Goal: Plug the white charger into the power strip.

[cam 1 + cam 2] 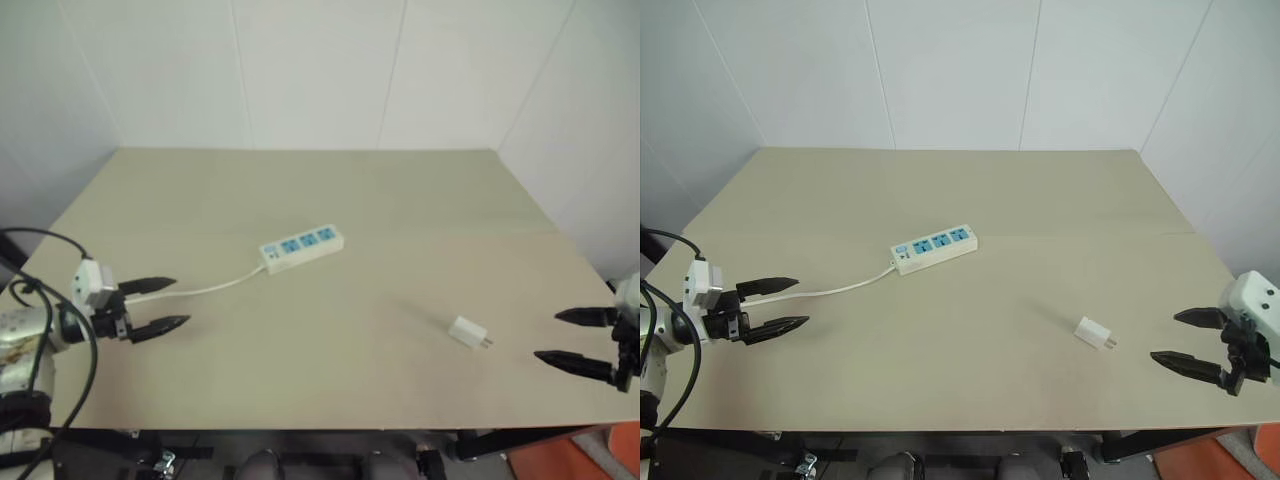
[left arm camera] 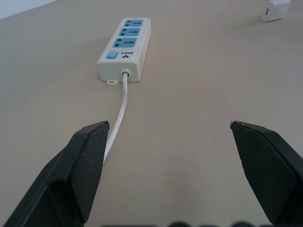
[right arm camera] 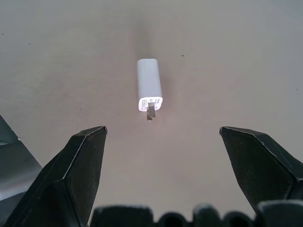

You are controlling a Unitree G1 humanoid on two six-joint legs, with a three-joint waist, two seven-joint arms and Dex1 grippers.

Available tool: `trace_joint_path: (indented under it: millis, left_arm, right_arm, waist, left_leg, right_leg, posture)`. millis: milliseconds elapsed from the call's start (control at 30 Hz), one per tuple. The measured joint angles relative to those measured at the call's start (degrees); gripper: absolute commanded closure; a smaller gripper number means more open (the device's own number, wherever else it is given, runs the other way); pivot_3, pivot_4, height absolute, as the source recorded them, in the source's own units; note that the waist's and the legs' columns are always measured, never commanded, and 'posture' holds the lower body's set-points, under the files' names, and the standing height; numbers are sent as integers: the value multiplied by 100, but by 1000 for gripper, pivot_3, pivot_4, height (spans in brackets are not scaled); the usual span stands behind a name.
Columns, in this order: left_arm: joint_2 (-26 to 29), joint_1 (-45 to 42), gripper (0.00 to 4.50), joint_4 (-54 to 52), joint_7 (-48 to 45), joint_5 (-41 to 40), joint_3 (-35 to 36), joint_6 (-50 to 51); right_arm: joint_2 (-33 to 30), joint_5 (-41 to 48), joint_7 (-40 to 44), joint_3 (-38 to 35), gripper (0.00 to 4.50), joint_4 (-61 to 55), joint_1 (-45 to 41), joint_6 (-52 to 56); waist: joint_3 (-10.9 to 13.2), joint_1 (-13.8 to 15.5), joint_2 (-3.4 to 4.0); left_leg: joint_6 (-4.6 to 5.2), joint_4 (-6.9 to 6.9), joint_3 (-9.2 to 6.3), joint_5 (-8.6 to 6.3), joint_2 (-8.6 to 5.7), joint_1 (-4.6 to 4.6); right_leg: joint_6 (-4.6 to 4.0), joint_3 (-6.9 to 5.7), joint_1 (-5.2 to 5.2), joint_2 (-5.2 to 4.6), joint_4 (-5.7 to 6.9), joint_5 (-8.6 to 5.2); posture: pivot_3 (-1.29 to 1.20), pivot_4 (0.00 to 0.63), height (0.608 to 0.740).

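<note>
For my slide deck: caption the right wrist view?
Open right gripper hovers short of white charger lying flat on table, prongs toward it.

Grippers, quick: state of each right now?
Left gripper: open, holding nothing.
Right gripper: open, holding nothing.

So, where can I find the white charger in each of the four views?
Left eye view: the white charger lies on the table, lower right of centre, prongs toward the right hand.
Right eye view: same spot, lower right of centre.
Left wrist view: top right corner.
Right wrist view: upper centre, prongs toward the camera.
Shared landmark: the power strip, seen in the eye views and the left wrist view.
</note>
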Motion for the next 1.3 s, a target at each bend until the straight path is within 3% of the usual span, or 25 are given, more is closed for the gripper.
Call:
trace_joint_path:
  millis: [1300]
  left_arm:
    - [-242, -654, 44, 193, 204, 216, -324, -163]
  right_arm:
    - [231, 1, -278, -585, 0, -450, 556, 117]
  waist:
    - [1, 12, -2]
  left_leg:
    - [0, 0, 1, 0, -2, -2]
  right_leg:
    - [6, 0, 2, 0, -1, -2]
  posture:
    - [0, 150, 740]
